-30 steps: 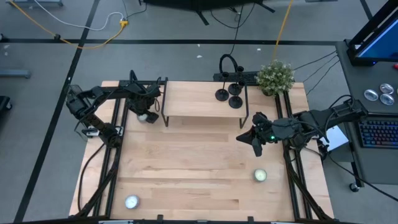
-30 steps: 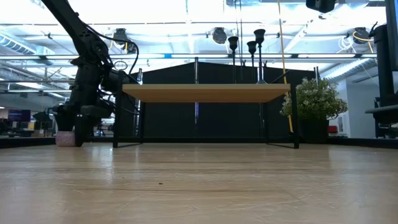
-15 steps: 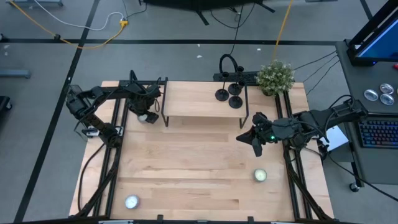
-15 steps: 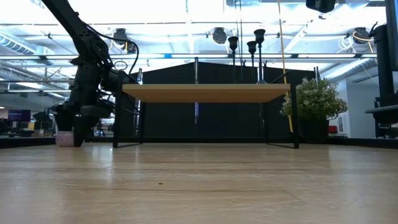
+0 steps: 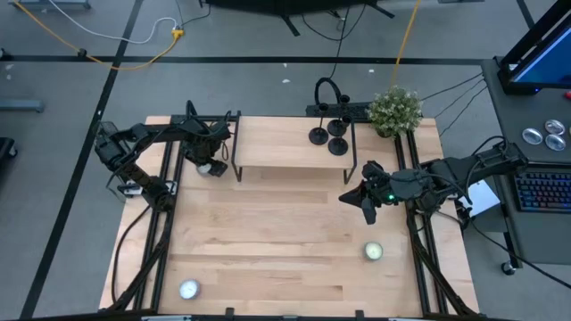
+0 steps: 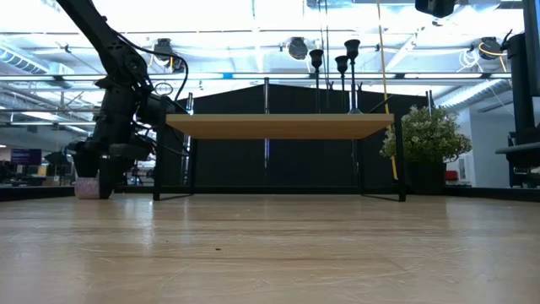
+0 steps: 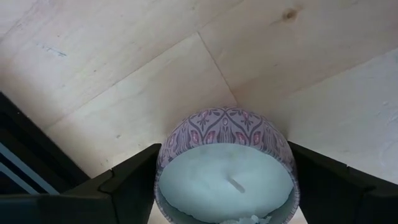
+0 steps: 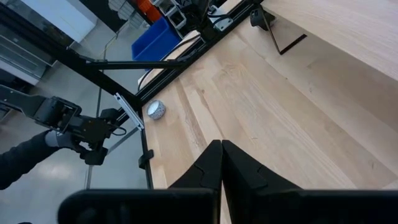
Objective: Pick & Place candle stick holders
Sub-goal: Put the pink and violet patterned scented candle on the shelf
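Observation:
Three black candle stick holders [image 5: 318, 135] [image 5: 337, 127] [image 5: 339, 147] stand on their disc bases at the right end of the raised wooden shelf [image 5: 277, 143]. Their stems rise above the shelf in the low view [image 6: 342, 76]. My left gripper [image 5: 207, 162] is low at the shelf's left end, shut on a candle in a patterned tin [image 7: 225, 171], which also shows in the low view [image 6: 87, 187]. My right gripper [image 5: 361, 198] is shut and empty, above the table right of centre, below the shelf's right leg; its fingers show closed in the right wrist view [image 8: 221, 163]. My left gripper pinches the round tin between its two fingers, one on each side of the tin's wall [image 7: 163, 155], coming from above. The tin is upright, its wax top and wick showing. In the low view its bottom seems to rest on the table.
Two more candles sit on the table, one at the near right [image 5: 373, 251] and one at the near left [image 5: 188, 289] [image 8: 155, 110]. A potted plant [image 5: 395, 109] stands at the far right corner. A dark sleeve [image 8: 28, 158] shows beyond the table's edge.

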